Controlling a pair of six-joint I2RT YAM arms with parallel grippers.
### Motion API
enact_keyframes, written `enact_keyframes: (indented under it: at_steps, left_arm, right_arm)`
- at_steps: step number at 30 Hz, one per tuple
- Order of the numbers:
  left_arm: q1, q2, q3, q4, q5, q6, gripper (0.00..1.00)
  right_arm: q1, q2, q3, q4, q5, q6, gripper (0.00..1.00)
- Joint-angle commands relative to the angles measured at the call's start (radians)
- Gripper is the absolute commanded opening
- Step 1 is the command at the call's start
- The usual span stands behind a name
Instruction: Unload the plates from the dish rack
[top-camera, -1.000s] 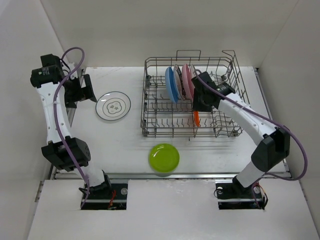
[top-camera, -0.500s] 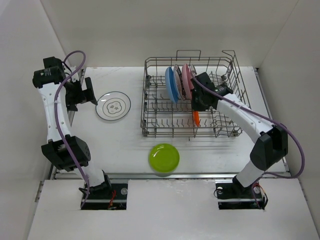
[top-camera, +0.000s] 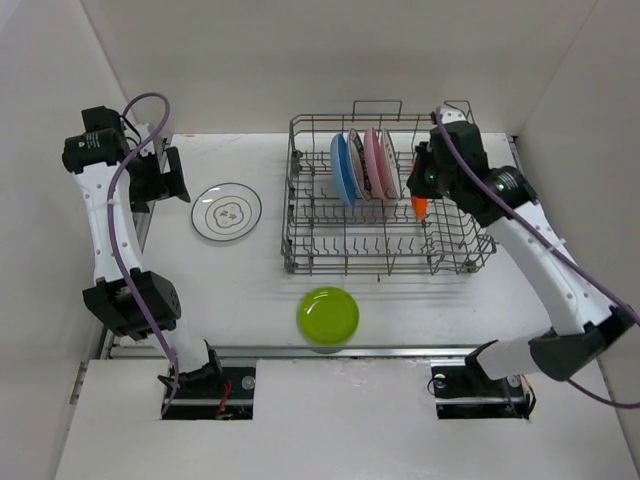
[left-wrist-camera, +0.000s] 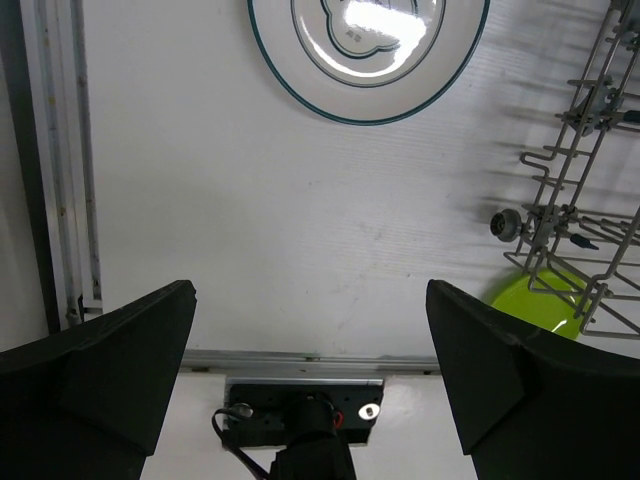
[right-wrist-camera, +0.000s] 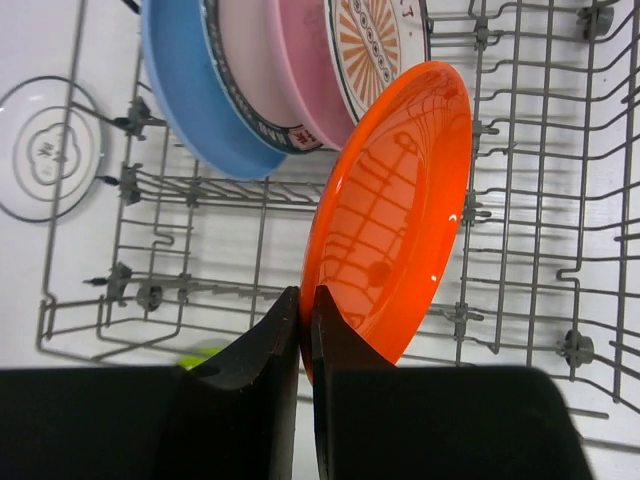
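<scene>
My right gripper (top-camera: 424, 196) (right-wrist-camera: 306, 305) is shut on the rim of an orange plate (right-wrist-camera: 390, 220) (top-camera: 422, 204) and holds it on edge, raised above the grey wire dish rack (top-camera: 318, 235) (right-wrist-camera: 560, 150). A blue plate (top-camera: 342, 168) (right-wrist-camera: 195, 100), a dark-rimmed plate (top-camera: 356, 162), a pink plate (top-camera: 373, 160) (right-wrist-camera: 305, 70) and a plate with an orange centre (right-wrist-camera: 370, 45) stand upright in the rack's back row. A white plate with dark rings (top-camera: 227, 212) (left-wrist-camera: 368, 50) and a yellow-green plate (top-camera: 328, 315) (left-wrist-camera: 530, 303) lie flat on the table. My left gripper (top-camera: 165, 178) (left-wrist-camera: 310, 370) is open and empty, left of the white plate.
The rack has raised wire handles (top-camera: 377, 104) at the back and right. White walls close in the table on three sides. A metal rail (left-wrist-camera: 60, 150) runs along the table's left edge.
My right gripper has lifted the orange plate up out of the rack's tines and moved right and back. The left gripper shifted slightly.
</scene>
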Motion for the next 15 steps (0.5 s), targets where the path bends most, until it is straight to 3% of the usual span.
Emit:
enact_keyframes:
  at_steps: [1,9,15]
  left_arm:
    - [0.005,0.018,0.062,-0.02,0.008,0.009,1.0]
    - [0.005,0.028,0.04,-0.021,0.008,0.0,1.0]
    - [0.005,0.028,0.093,-0.03,0.03,-0.009,1.0]
  right_arm:
    - [0.002,-0.088,-0.013,0.02,0.0,-0.027,0.0]
    - [0.122,-0.212,-0.12,0.031,-0.03,-0.091,0.0]
    - [0.284,-0.272,-0.152,0.031,-0.111,-0.05,0.0]
